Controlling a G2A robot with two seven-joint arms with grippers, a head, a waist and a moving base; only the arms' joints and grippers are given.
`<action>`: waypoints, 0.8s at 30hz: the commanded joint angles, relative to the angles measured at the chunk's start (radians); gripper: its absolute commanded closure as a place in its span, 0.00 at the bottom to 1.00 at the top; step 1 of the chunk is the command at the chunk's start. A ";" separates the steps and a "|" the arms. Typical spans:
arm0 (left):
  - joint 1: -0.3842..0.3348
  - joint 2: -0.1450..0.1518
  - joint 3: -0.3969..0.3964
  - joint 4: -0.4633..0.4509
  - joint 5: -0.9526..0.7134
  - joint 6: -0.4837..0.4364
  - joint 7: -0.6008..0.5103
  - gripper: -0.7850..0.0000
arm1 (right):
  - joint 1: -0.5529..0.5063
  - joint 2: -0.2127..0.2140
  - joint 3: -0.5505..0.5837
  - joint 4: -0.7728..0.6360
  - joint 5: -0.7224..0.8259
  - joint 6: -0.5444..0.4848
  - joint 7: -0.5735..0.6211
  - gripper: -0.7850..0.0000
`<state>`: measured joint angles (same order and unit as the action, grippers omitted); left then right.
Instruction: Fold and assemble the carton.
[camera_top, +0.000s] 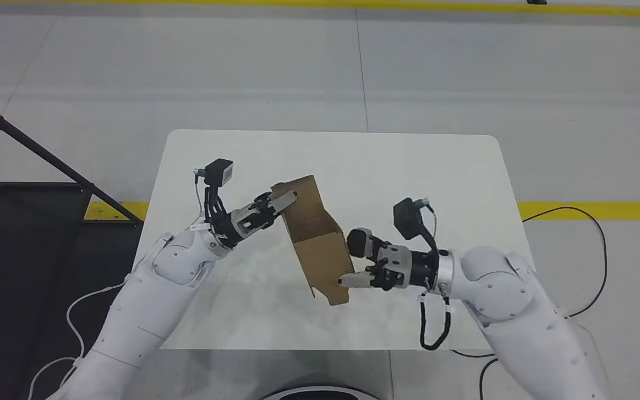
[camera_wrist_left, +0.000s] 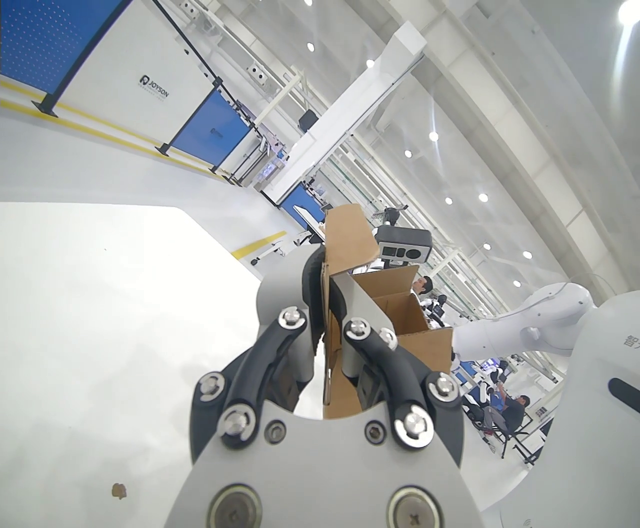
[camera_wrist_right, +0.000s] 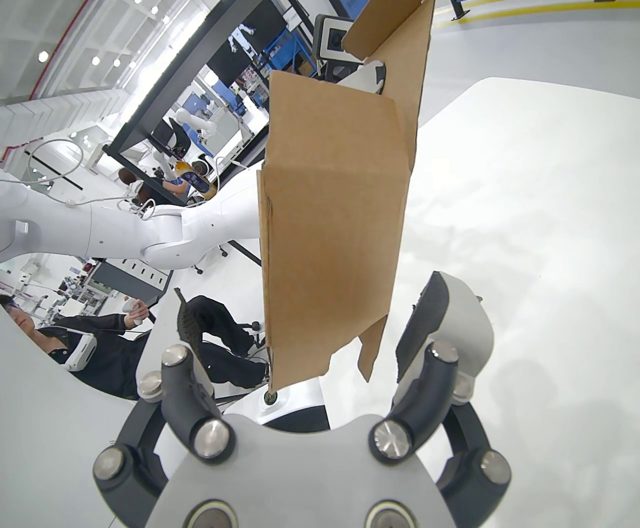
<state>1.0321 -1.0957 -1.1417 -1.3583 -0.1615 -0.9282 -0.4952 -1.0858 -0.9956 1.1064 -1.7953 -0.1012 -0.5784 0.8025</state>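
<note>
- We hold the carton (camera_top: 318, 240) over the middle of the table (camera_top: 450, 170). Its long axis runs from the left gripper (camera_top: 285, 203) toward the right gripper (camera_top: 353, 262).
- Our left jaws are clamped on a panel edge at the carton's far end.
- Our right jaws stand wide apart, straddling the near end and apparently not touching it; that forearm points across the carton.

I count one carton (camera_top: 318, 240), hanging between my two grippers: the left gripper (camera_top: 278, 207) pinches one flap, and the right gripper (camera_top: 352, 262) straddles the opposite end. One bench (camera_top: 440, 180) lies beneath them, with one small brown scrap (camera_wrist_left: 118, 490) on it.
</note>
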 joint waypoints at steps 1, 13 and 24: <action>0.001 -0.001 0.002 -0.003 0.001 0.002 0.001 1.00 | 0.004 -0.002 -0.008 -0.009 -0.035 0.033 -0.014 0.00; 0.002 -0.007 0.007 -0.008 0.014 0.004 0.005 1.00 | 0.105 -0.028 -0.114 0.019 -0.046 0.103 0.039 0.00; -0.003 -0.012 0.010 0.000 0.006 -0.002 -0.004 1.00 | 0.178 -0.054 -0.198 0.061 -0.053 0.127 0.060 0.00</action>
<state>1.0300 -1.1072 -1.1321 -1.3589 -0.1556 -0.9295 -0.4973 -0.9149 -1.0475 0.9150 -1.7386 -0.1537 -0.4518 0.8626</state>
